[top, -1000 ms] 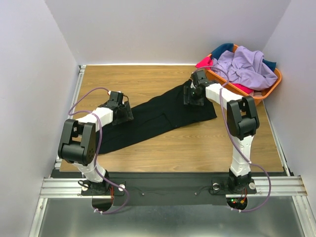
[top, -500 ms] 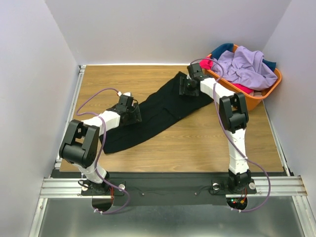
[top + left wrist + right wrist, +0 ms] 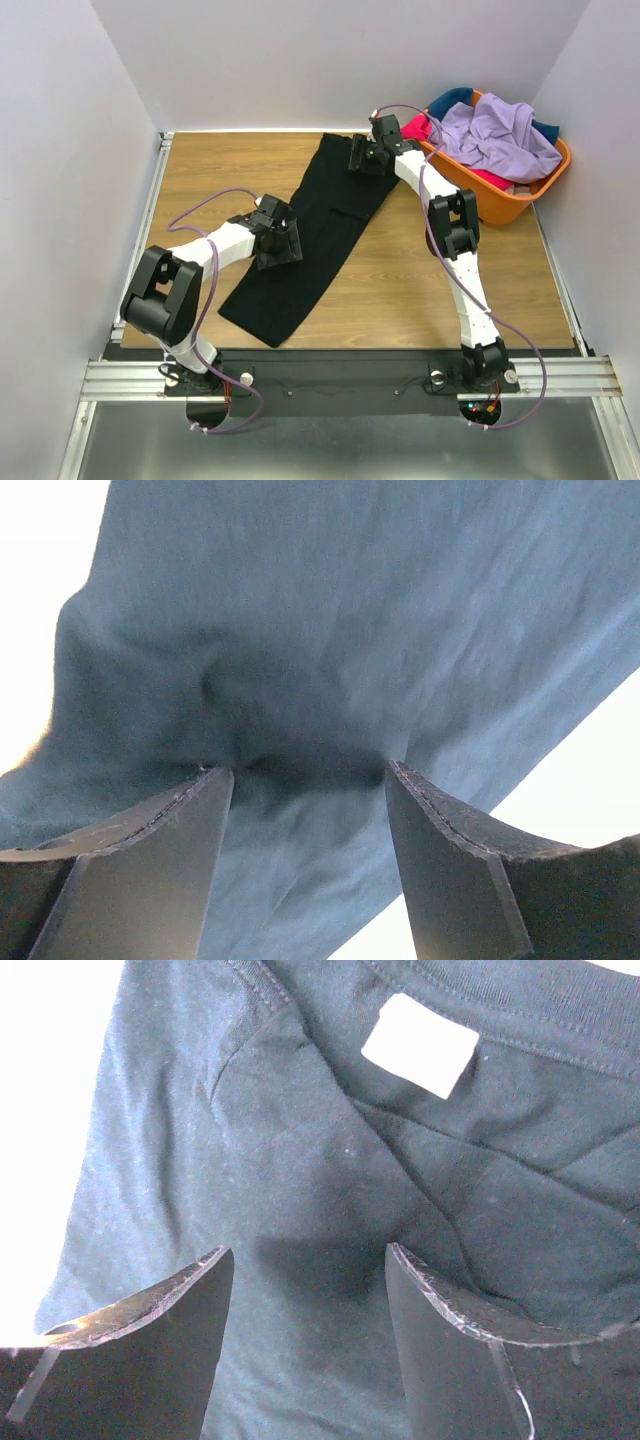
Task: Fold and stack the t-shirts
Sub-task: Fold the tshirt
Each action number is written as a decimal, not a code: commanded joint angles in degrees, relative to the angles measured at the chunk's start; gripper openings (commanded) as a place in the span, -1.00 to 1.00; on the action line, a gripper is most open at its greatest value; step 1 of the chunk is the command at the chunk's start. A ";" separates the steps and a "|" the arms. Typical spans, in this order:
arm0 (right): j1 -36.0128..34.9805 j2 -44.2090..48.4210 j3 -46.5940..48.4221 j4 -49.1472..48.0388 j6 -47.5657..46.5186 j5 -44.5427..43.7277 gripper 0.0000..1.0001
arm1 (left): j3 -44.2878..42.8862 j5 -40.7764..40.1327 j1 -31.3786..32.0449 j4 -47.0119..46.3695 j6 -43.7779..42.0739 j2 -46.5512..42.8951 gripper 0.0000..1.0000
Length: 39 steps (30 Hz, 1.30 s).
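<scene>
Left gripper [image 3: 310, 770]: jaws spread wide; both fingertips [image 3: 215, 785] set down onto the black t-shirt [image 3: 322, 215]; the cloth puckers into a dark crease between the tips; the pads stand apart, so this is a press on the cloth, not a pinch.

Right gripper [image 3: 310, 1250]: jaws likewise spread; tips resting on the same shirt, a little below the collar seam; white label [image 3: 420, 1045] in the upper right of that wrist view, clear of both fingers.

Top view: left gripper at centre left of the frame, on the left edge of the shirt about halfway along it; right gripper at upper centre, on the shirt's far end.

Black t-shirt: a long narrow strip lying flat on the wooden table [image 3: 220, 170]; runs diagonally from upper centre down toward lower left of centre; near end close to the table's front edge.

Orange basket [image 3: 505, 205]: upper right corner of the table, apart from the black shirt, near the right arm's forearm; lavender t-shirt [image 3: 495, 135] heaped on top; pink-red t-shirt [image 3: 414, 128] spilling over the left rim; teal t-shirt [image 3: 450, 100] at the far side.
</scene>
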State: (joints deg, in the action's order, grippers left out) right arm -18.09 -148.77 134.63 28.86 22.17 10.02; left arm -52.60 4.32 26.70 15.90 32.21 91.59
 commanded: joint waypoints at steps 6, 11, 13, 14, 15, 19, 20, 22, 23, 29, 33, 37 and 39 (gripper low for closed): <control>-0.46 7.69 -0.67 0.49 2.61 8.00 0.38 | -6.82 -3.88 0.37 10.12 -2.32 -8.01 0.49; -0.55 16.21 -13.47 0.41 0.42 4.92 0.39 | -4.45 -3.00 0.46 10.46 -6.97 -6.60 0.49; -0.46 17.98 -17.19 0.49 -0.63 3.34 0.39 | -3.13 -1.08 0.37 10.64 -8.55 -6.16 0.49; -0.46 18.60 -19.12 0.49 -0.99 2.90 0.39 | -2.78 -0.46 0.46 10.64 -8.82 -6.25 0.48; -0.46 20.17 -22.36 0.49 -1.25 2.29 0.39 | -2.08 0.68 0.55 10.56 -9.18 -6.42 0.49; -0.46 22.82 -28.88 0.41 -1.61 1.93 0.38 | -0.40 3.94 0.64 9.94 -10.32 -6.78 0.49; -0.46 23.08 -29.77 0.41 -1.61 2.02 0.39 | 0.04 4.21 0.64 9.94 -10.76 -6.69 0.49; -0.46 23.09 -31.35 0.49 -1.61 1.76 0.39 | 1.18 4.38 0.72 10.03 -11.11 -6.69 0.49; -0.46 23.00 -31.62 0.41 -1.78 1.41 0.39 | 1.97 4.56 0.81 9.94 -11.29 -6.60 0.48; -0.46 18.01 -28.73 0.32 -2.66 0.26 0.39 | 5.22 9.13 0.90 7.75 -10.50 -4.50 0.48; -0.46 13.26 -24.87 0.40 -2.75 0.26 0.39 | 6.46 11.41 1.07 6.08 -9.71 -3.18 0.48; -0.46 9.47 -20.91 0.41 -1.96 0.44 0.38 | 5.84 17.46 1.25 5.02 -8.48 -0.98 0.48; -0.46 7.28 -19.24 0.41 -1.35 0.61 0.38 | 4.71 19.06 1.42 4.58 -7.69 -0.36 0.48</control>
State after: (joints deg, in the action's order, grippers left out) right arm -18.09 -135.72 113.34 29.36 20.73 11.92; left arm -47.92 17.23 27.27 21.17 23.16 88.01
